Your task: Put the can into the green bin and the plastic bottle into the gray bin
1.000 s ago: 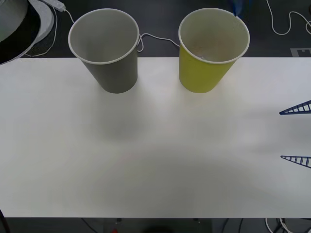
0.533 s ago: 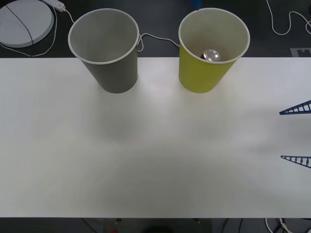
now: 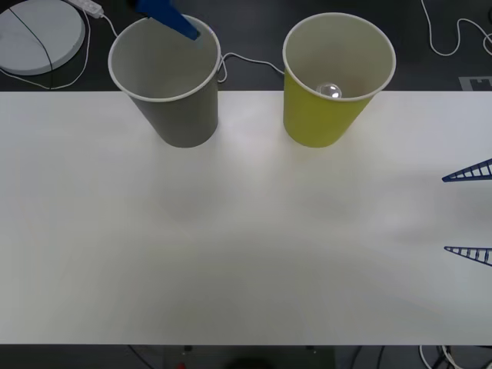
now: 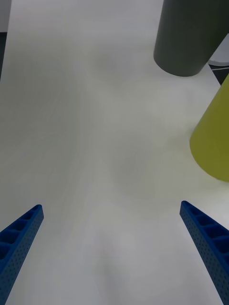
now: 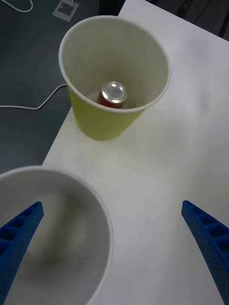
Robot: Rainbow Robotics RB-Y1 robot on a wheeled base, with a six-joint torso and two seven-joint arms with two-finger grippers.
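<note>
The can point(image 3: 330, 90) lies inside the green bin point(image 3: 323, 123) at the table's back right, its metal top point(image 5: 113, 92) facing up. To its left stands the gray bin point(image 3: 181, 115), and nothing shows inside it. My left gripper point(image 5: 112, 248) hangs open over the gray bin's rim point(image 5: 98, 200), and one blue finger point(image 3: 175, 21) shows above the bin's far edge. At the table's right edge my right gripper point(image 3: 470, 211) waits open and holds nothing. From there it faces the gray bin point(image 4: 188, 38) and the green bin point(image 4: 214, 138). The plastic bottle is out of view.
The white table point(image 3: 246, 246) spreads wide in front of the bins. Behind its far edge lie a white round disc point(image 3: 38, 31) and white cables point(image 3: 246, 60) on the dark floor.
The can has dropped into the green bin. My left gripper has moved from above the green bin over to the gray bin. The right gripper has stayed still.
</note>
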